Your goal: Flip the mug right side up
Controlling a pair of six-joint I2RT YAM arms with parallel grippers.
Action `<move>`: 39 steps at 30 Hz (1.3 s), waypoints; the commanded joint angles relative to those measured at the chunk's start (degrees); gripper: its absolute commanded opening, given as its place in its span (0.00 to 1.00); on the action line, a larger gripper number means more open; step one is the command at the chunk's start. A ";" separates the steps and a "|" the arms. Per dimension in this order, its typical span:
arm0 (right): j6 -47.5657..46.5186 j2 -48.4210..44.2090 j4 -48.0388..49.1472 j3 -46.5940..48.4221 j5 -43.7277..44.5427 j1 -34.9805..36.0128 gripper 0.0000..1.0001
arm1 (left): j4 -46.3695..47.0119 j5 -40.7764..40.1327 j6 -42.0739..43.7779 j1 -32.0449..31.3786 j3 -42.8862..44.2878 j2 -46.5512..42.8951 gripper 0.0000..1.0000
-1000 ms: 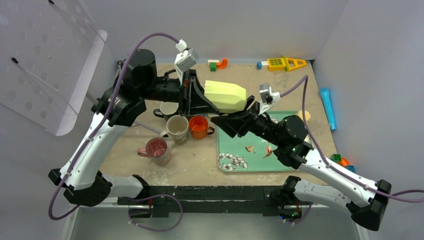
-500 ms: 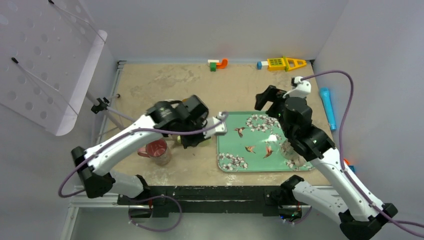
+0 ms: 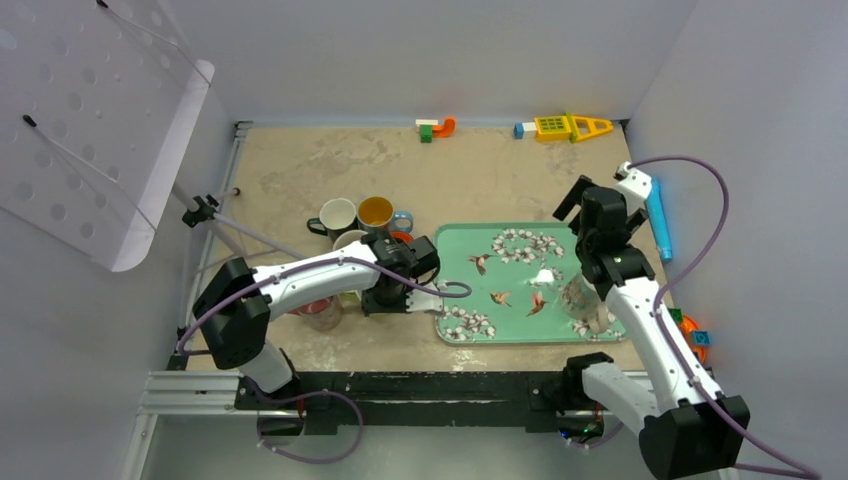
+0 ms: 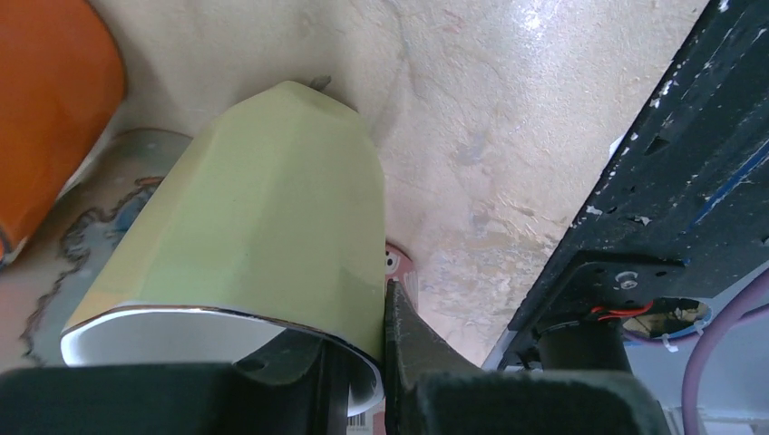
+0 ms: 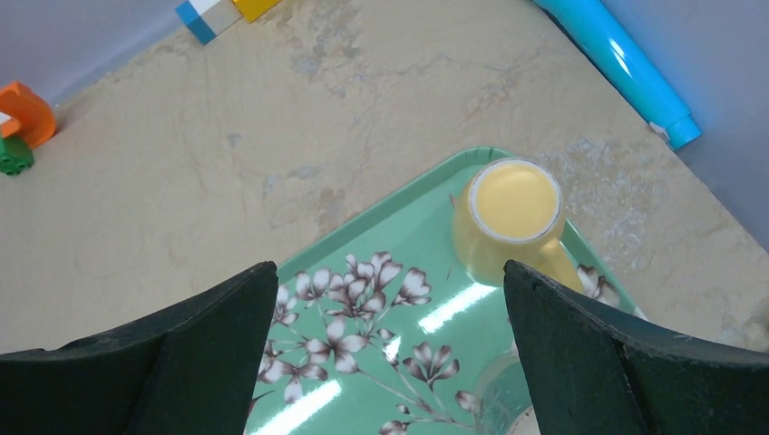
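Tray (image 3: 520,328): a green tray printed with flowers and birds is laid on the right half of the desk, towards the near edge.
Yellow cup (image 5: 512,204): seen in the tray's far right corner.
Glass (image 3: 583,305): a clear one, set on the tray's near right part.
Blue cylinder (image 3: 661,232): laid along the right edge.
Toy blocks (image 3: 435,128): grouped at the far edge, near its middle; a yellow toy (image 3: 562,126) is placed further right.
Mugs left of the tray: a white mug (image 3: 337,214) and a blue-handled mug (image 3: 377,211) are stood side by side; a pink mug (image 3: 318,312) is found nearer the near edge.
Perforated panel (image 3: 90,130): mounted beyond the left edge.
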 commanded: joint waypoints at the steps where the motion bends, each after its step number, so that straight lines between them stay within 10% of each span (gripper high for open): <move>1: 1.68 1.05 5.27 -0.67 2.99 -0.85 0.98 | 1.67 -1.58 3.37 -0.37 -1.85 0.42 0.03; 12: 6.41 4.03 9.54 -5.39 11.55 -5.87 0.99 | 0.92 4.29 7.80 -0.20 -1.51 -7.05 0.56; 28: -2.15 26.00 13.03 1.09 -4.08 -9.25 0.82 | -5.14 8.85 7.57 -0.02 3.00 -24.19 0.63; 39: -9.58 33.91 13.73 6.71 -8.58 5.27 0.73 | -5.25 6.49 8.62 0.46 5.23 -27.18 0.66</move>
